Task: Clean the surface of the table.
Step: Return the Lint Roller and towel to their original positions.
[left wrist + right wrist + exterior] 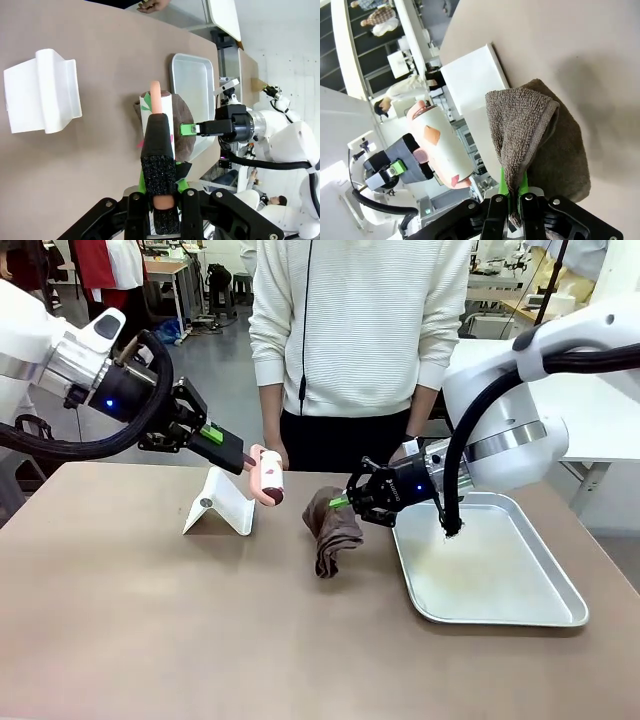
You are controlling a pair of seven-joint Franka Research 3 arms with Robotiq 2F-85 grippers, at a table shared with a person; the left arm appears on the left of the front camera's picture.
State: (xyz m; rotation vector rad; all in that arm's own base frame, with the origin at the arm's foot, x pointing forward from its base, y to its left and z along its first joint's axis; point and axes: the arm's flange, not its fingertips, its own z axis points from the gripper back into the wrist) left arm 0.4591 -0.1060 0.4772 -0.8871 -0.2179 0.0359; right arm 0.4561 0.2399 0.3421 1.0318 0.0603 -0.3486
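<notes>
You are looking across a wide tan-brown table (pixel 150 620) toward a person (pixel 360 330) in a white ribbed sweater who stands at its far edge. Your left gripper (pixel 240 454) hovers above the table near the far edge, left of the middle, with its jaws pressed onto the pink handle of a lint roller (pixel 268 476). The roller's white drum, printed with small coloured shapes, sits on a pink core and points toward the table's middle. In the left wrist view the handle (pixel 159 165) runs straight up between the jaws, and the drum (pixel 157 112) lies beyond it.

Just beneath and to the left of the roller, a white folded plastic stand (pixel 220 502) rests on the table. Your right gripper (pixel 345 503) is low near the middle of the table, its jaws pinching a fold of a brown terry towel (pixel 333 525). The rest of the towel drapes down and appears to touch the tabletop, though the contact is hard to confirm. In the right wrist view the towel (pixel 530 135) rises from between the closed jaws.

A shallow silver metal tray (pixel 500 605) lies flat toward the table's right edge, just beside the towel. The right arm's black cable hangs over the tray's far end.
</notes>
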